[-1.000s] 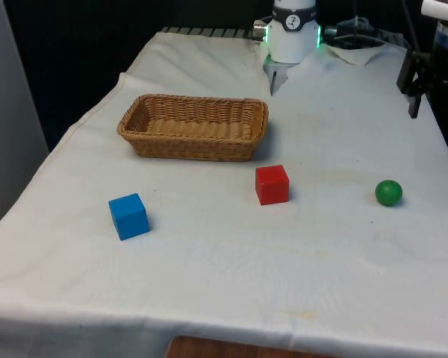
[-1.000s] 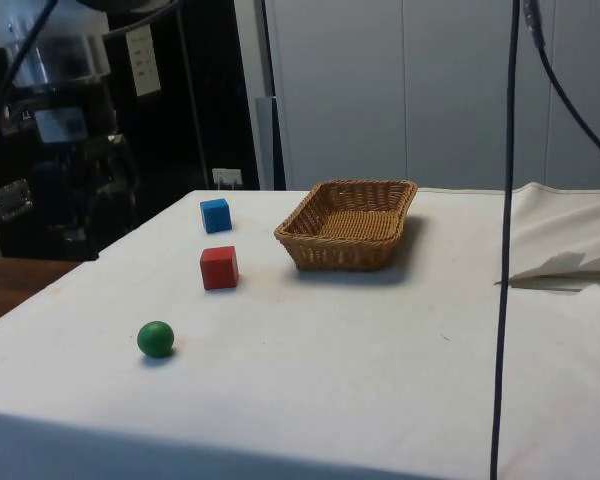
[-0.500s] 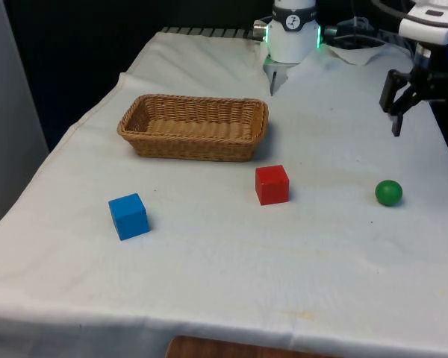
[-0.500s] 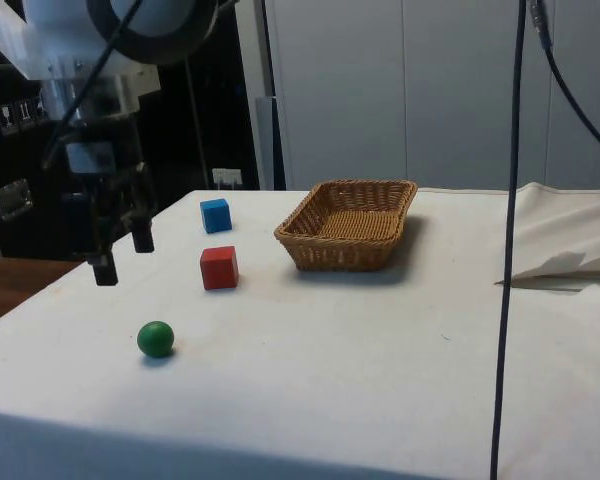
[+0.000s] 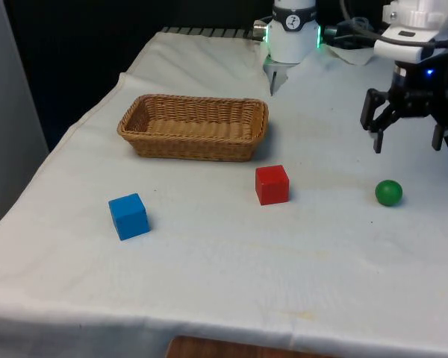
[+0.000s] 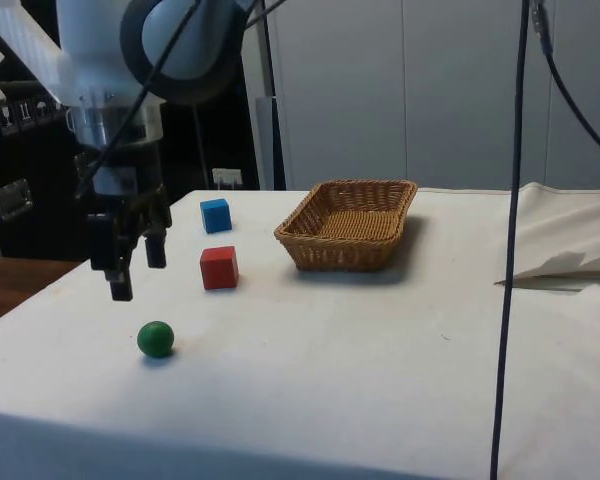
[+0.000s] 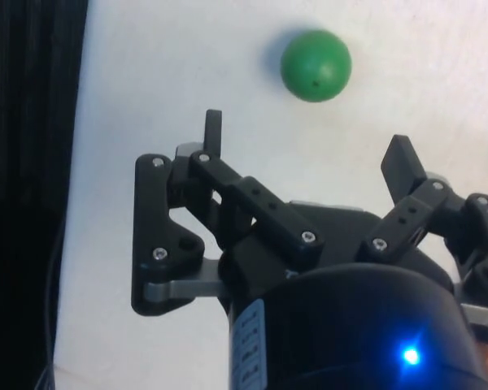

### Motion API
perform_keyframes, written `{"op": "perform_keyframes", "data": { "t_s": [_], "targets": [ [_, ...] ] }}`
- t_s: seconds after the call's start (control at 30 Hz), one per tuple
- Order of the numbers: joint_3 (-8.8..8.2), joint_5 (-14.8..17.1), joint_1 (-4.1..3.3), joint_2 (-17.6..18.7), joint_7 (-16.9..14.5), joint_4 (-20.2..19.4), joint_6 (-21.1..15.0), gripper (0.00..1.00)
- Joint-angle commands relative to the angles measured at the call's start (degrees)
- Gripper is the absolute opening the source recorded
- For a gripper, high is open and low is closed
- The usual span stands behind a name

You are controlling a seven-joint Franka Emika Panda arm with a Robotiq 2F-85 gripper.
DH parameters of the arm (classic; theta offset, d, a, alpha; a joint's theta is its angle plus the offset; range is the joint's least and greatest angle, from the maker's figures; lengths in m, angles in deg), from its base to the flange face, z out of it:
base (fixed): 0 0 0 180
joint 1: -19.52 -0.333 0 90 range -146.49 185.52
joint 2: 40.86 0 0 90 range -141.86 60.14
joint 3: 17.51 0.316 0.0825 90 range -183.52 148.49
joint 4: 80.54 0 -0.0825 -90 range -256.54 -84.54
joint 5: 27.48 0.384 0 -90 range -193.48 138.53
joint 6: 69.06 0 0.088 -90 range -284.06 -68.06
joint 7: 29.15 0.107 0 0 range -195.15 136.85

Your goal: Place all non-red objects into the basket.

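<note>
A green ball (image 5: 388, 192) lies on the white cloth near the front view's right edge. My gripper (image 5: 408, 142) hangs open in the air just behind it, with nothing between its fingers. From the side, the gripper (image 6: 138, 275) is a little above and beyond the ball (image 6: 156, 339). At the wrist, the ball (image 7: 315, 65) sits just past the spread fingertips of the gripper (image 7: 307, 138), untouched. A blue cube (image 5: 128, 215) rests at the front left and a red cube (image 5: 272, 184) in the middle. The wicker basket (image 5: 190, 145) stands empty behind them.
The table's edge runs close to the ball on the front view's right, with darkness beyond it. A black cable (image 6: 507, 200) hangs down in the side view. Folded cloth (image 6: 570, 265) lies beside the basket (image 6: 345, 255).
The gripper has come down and moved toward the front view's left, closer to the green ball. The cubes, ball and basket have stayed put.
</note>
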State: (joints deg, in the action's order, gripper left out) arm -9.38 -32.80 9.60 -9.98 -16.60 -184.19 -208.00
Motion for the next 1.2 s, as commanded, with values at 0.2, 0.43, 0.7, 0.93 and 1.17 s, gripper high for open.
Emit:
{"op": "perform_keyframes", "data": {
  "t_s": [0.2, 0.43, 0.7, 0.93, 1.17],
  "targets": [
    [0.63, 1.15, 0.34, 1.78, -0.57, 0.63, -1.72, 1.0],
    [0.57, 1.15, 0.69, 4.7, -0.86, 2.23, -2.75, 1.0],
    [-0.46, 0.92, 0.92, 6.3, -1.66, 3.09, -2.69, 1.0],
    [-0.23, 2.23, 2.12, 7.51, -3.67, 2.64, -3.9, 1.0],
    [-0.17, 2.41, 2.29, 8.02, -3.78, 1.83, -4.7, 1.0]
  ]
}}
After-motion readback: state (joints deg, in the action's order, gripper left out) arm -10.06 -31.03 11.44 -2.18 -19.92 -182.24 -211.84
